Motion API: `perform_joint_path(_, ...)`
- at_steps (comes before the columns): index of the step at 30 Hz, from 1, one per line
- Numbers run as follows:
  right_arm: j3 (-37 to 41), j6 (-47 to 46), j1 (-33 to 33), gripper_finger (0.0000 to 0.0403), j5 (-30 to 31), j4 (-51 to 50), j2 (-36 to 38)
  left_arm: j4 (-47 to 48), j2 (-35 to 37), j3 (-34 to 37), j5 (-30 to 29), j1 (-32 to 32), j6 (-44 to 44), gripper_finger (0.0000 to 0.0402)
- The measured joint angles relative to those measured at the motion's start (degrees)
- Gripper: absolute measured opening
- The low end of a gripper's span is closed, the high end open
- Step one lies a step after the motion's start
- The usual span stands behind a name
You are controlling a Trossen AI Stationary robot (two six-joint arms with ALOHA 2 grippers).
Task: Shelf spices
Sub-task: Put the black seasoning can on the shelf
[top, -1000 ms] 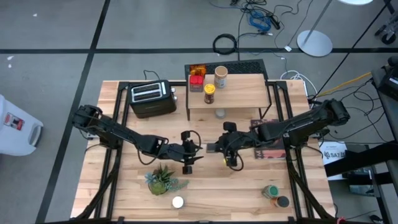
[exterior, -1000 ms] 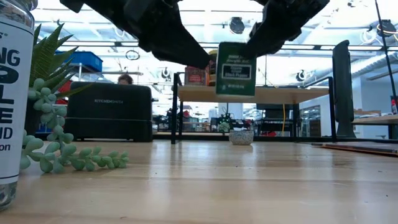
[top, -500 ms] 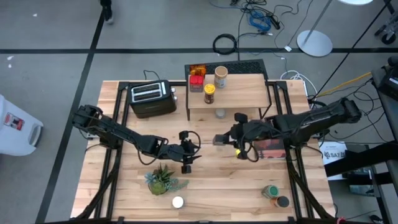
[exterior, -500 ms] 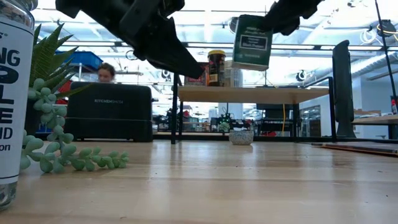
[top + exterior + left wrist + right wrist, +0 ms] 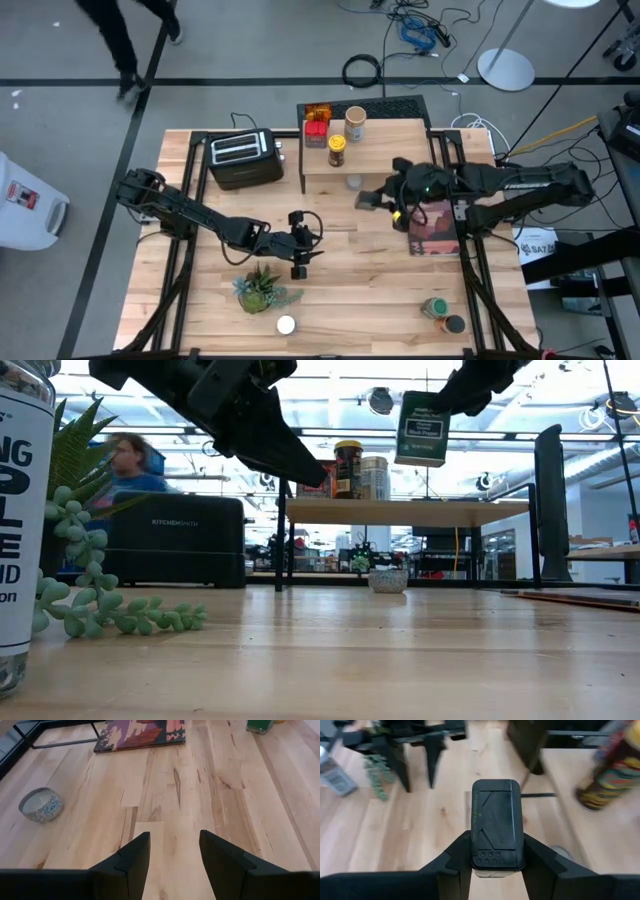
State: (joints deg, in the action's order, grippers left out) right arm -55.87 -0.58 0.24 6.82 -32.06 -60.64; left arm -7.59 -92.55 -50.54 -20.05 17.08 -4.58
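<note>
The light wooden worktop carries a black toaster at its far left, with the shelf standing just right of it. On the shelf's plank, at its left end, stand a red tin, an amber jar and a tan-lidded jar. A small round bowl sits beside the shelf's near edge. A colourful flat book lies at the right. A green potted plant and a white-capped shaker stand near left, and two containers near right.

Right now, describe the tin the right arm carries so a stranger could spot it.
Find the shelf at the table's back. Just before its front edge, the right end effector holds the dark square tin in the air. Unlike the round jars shelved there, it is flat-sided with a green label.
</note>
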Motion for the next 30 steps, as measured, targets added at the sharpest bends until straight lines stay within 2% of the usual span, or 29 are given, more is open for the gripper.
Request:
perform_joint_path(8, -8.39, 5.9, -7.54, 0.0119, -4.26, -7.56, 0.24, 0.01, 0.0, 0.0, 0.48, 0.0, 0.02, 0.0181)
perform_joint_path(17, -18.74, 10.88, -13.84, 0.0119, -6.39, -16.77, 0.24, 0.01, 0.0, 0.0, 1.63, 0.7, 0.11, 0.0181)
perform_joint_path(30, -25.29, 16.65, -22.33, 0.0119, -13.46, -21.6, -3.58, -0.01, -0.02, 0.0, 1.87, 0.98, 0.52, 0.0181)
